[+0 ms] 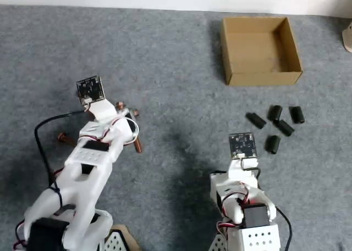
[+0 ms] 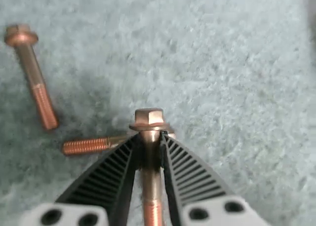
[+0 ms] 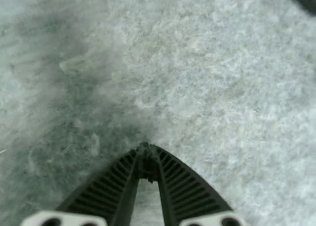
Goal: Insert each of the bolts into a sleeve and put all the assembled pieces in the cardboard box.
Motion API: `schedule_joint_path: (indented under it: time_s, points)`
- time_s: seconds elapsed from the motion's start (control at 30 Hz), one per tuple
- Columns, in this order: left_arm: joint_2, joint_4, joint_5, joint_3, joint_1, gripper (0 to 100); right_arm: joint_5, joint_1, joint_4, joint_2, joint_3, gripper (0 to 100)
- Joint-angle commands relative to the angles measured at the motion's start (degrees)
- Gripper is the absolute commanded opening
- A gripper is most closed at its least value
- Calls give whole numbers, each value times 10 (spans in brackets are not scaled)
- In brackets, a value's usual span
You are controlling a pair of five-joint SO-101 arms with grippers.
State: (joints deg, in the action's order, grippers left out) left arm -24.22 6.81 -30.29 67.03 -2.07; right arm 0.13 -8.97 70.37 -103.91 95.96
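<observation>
Bolt (image 2: 148, 121) is clamped just under its head by the left gripper (image 2: 150, 137); right gripper (image 3: 144, 152) is closed on nothing; a firm, slow lift should prevent tilting before it meets a sleeve (image 1: 273, 144).

Soft, even light falls from above on the grey felt surface (image 1: 165, 59), bright and free of glare, and the arms lay only faint, diffuse shadows on it beside them. In the left wrist view the nearest bolt (image 2: 148, 118) carries a mild sheen on its hex head, and a loose bolt (image 2: 32, 77) casts a weak shadow alongside. In the right wrist view a broad dim patch (image 3: 74, 87) darkens part of the felt while the rest is very bright.
</observation>
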Motion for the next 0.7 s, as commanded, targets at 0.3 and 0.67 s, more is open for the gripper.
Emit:
schedule_joint_path:
  time_s: [0.3, 0.67]
  points:
    - [11, 4, -5, -31, 15, 5, -5, 66, -29, 200, -146, 4]
    - [12, 3, -5, -30, 35, 5, -1, 213, -38, 727, -546, 4]
